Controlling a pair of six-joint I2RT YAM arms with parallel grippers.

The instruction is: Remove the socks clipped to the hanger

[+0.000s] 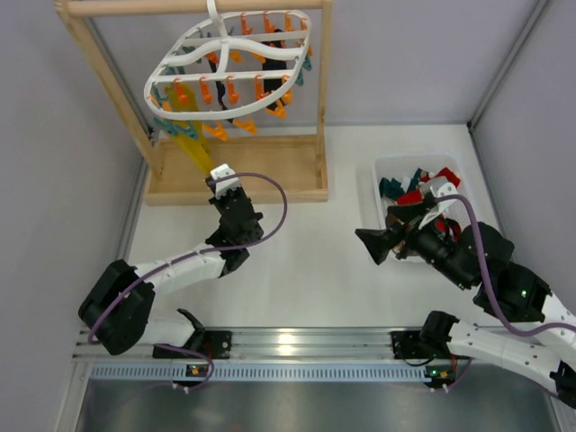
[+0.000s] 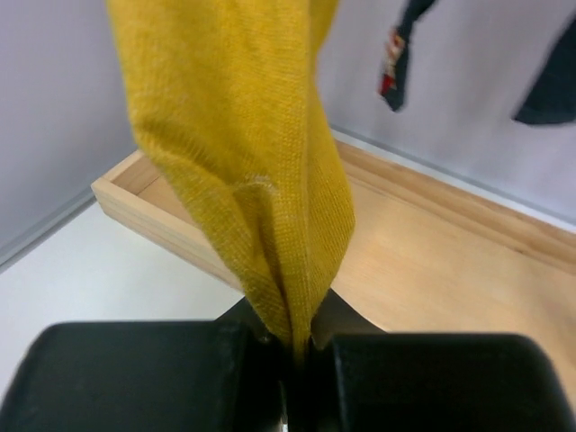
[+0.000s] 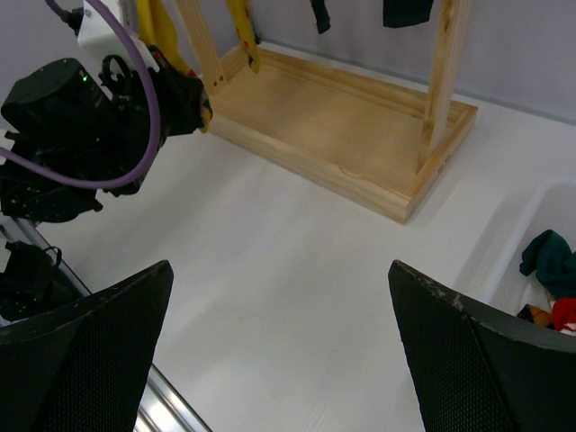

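Note:
The white oval hanger (image 1: 167, 59) hangs tilted from the wooden frame (image 1: 236, 171), ringed with orange and teal clips. A mustard yellow sock (image 1: 193, 148) stretches down from its left side to my left gripper (image 1: 220, 183). In the left wrist view the yellow sock (image 2: 243, 135) runs straight into the left gripper (image 2: 297, 346), which is shut on its lower end. Dark socks (image 2: 400, 54) still hang behind it, and a dark sock (image 1: 274, 70) shows under the ring. My right gripper (image 1: 378, 238) stands open over the table with nothing between its fingers (image 3: 90, 360).
A white bin (image 1: 454, 171) at the right holds red, teal and dark socks. The right wrist view shows a teal sock (image 3: 551, 261) in it. The wooden frame's base tray (image 3: 333, 117) lies between its uprights, with the left arm (image 3: 81, 126) beside it. A metal rail (image 1: 297, 342) runs along the near edge.

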